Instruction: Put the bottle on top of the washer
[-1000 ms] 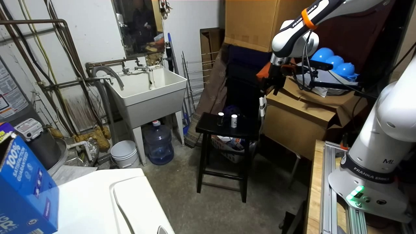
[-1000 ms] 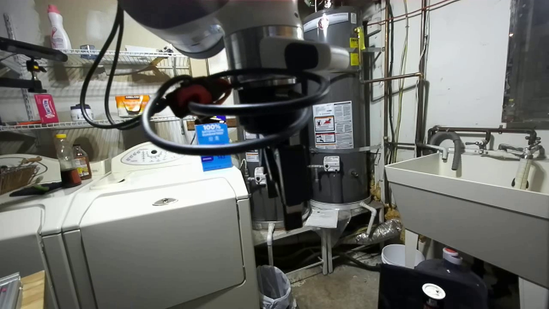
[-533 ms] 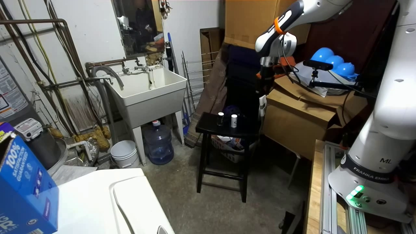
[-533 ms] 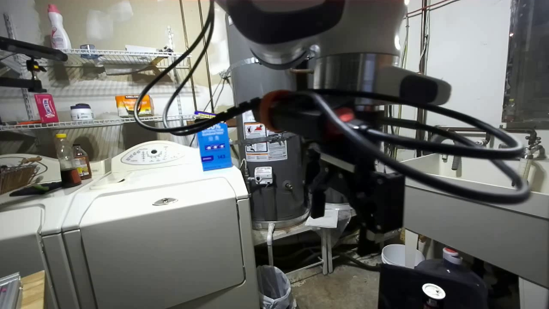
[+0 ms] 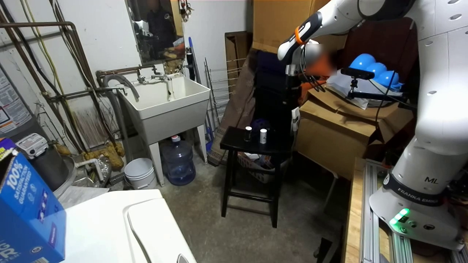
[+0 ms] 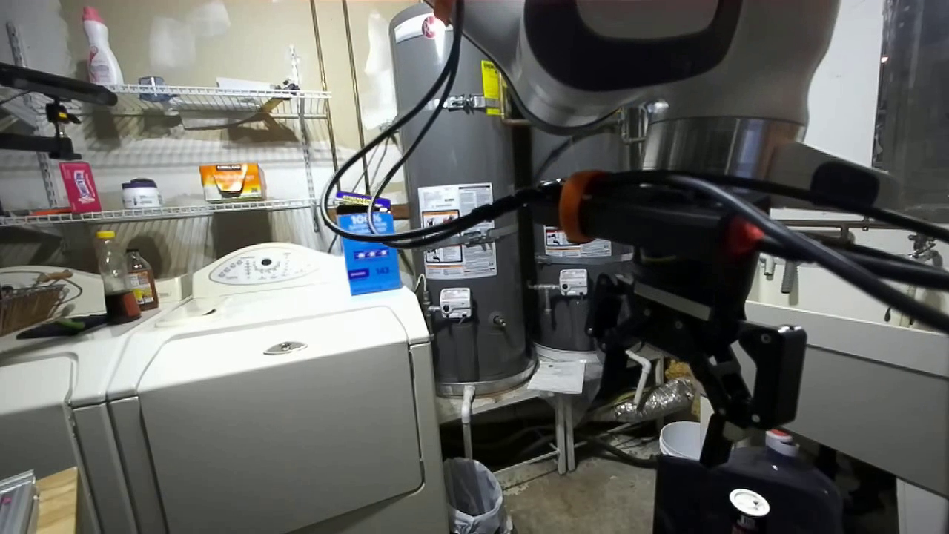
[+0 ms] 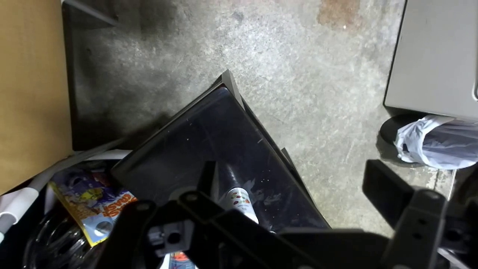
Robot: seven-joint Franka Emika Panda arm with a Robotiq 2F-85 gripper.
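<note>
The white bottle stands upright on the black stool, beside a darker small bottle with a white cap. In the wrist view the bottle shows a coloured label and is partly hidden by my gripper. The gripper is open, its fingers wide apart, with nothing held. It hangs above and behind the stool in an exterior view. In an exterior view one white cap shows below it; I cannot tell whose. The washer has a white top; its front also shows.
A blue box stands on the washer. A utility sink, a water jug and a cardboard box surround the stool. A camera on a bracket is near the arm. Loose cables hang from the wrist.
The arm has swung across, away from the bracket camera, and the gripper has come lower and closer to the stool. It has turned, so its spread fingers now show. Both bottles have stayed put.
</note>
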